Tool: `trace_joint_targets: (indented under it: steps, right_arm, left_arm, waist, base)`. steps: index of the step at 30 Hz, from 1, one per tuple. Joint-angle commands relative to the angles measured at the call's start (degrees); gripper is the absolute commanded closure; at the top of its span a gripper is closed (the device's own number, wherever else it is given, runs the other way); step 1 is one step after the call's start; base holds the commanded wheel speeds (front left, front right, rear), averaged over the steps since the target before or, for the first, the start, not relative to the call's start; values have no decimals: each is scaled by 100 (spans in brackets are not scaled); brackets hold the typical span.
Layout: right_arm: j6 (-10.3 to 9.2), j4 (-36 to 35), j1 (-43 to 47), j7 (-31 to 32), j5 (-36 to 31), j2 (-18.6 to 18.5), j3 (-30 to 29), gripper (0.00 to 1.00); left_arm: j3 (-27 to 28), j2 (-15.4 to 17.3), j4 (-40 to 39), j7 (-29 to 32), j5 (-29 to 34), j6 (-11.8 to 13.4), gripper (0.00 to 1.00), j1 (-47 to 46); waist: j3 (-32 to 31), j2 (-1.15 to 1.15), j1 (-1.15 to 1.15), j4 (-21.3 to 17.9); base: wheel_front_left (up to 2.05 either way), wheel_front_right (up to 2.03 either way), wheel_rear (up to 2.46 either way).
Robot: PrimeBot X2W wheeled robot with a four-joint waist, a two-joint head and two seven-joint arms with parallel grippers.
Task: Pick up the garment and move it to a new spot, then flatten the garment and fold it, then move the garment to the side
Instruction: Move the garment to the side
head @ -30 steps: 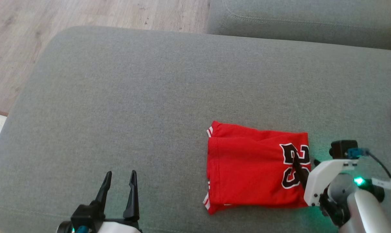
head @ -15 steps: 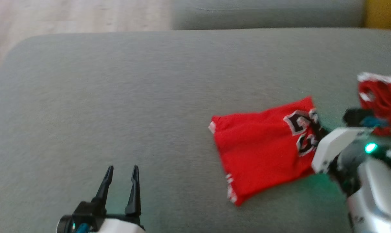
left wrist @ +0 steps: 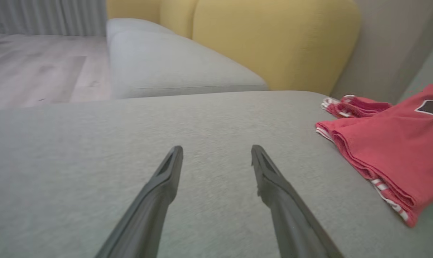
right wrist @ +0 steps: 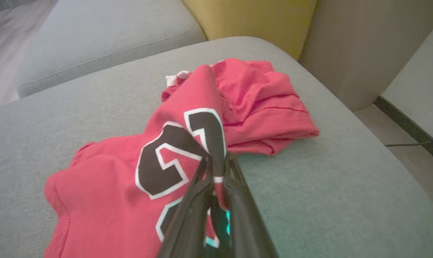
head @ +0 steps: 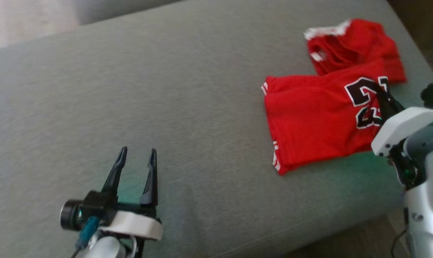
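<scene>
A black, white-edged "2" reads on the folded red garment, lying at the right end of the sofa cushion. The right end effector pinches its numbered edge; the left end effector hovers spread wide, empty.

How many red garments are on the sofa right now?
2. A folded jersey lies near the sofa's right end, its numbered edge pinched by the right gripper. A crumpled garment lies just beyond, touching it. More could hide underneath.
</scene>
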Motion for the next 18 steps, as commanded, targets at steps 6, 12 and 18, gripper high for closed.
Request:
trace_joint_targets:
  steps: [6, 12, 18]
  right_arm:
    - [37, -106, -411, -198, -22, 94, 88, 100]
    - [37, -51, -687, -203, -51, 68, 189, 100]
    - [37, 197, -1254, -39, -44, -5, 125, 100]
  left_arm:
    - [92, 71, -141, 64, 73, -23, 0, -336]
    - [125, 50, -72, 25, 14, 13, 0, -267]
    - [174, 29, -33, -33, -45, 37, 0, -176]
  waist:
    - [288, 0, -1, -417]
    - [137, 0, -1, -194]
    - [31, 0, -1, 83]
  base:
    - [0, 0, 0]
    - [0, 0, 0]
    - [0, 0, 0]
